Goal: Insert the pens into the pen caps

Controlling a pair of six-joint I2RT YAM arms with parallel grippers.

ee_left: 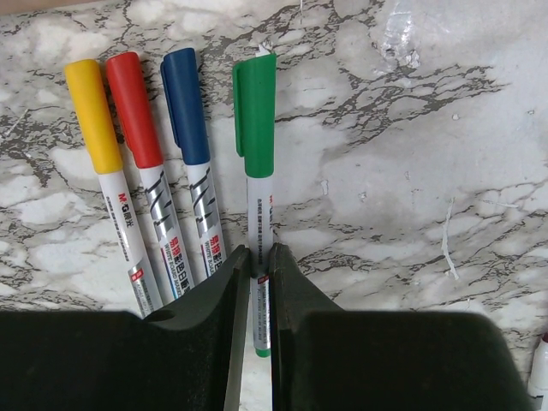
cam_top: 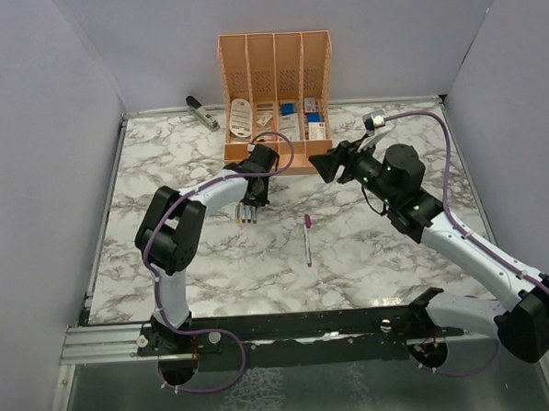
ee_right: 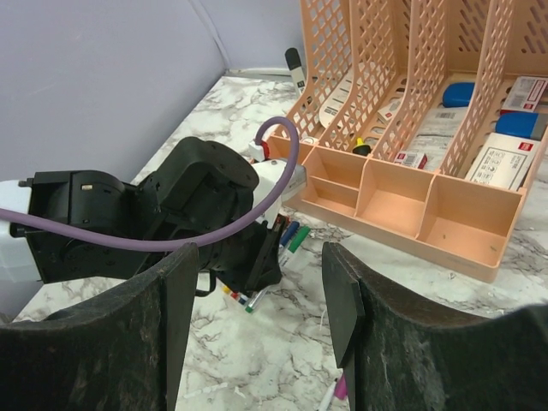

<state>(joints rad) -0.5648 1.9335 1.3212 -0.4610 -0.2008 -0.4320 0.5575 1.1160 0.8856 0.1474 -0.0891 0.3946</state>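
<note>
Four capped pens lie side by side on the marble: yellow, red, blue and green. My left gripper is shut on the green pen's whitish barrel, low at the table, the jaws pressing both sides. In the top view it sits over the pen row. A fifth pen with a purple cap lies alone mid-table. My right gripper is open and empty, raised and facing the left gripper; its wrist view shows the green cap.
An orange organiser with stationery stands at the back centre, close behind both grippers. A grey stapler lies at the back left. Grey walls enclose the table on three sides.
</note>
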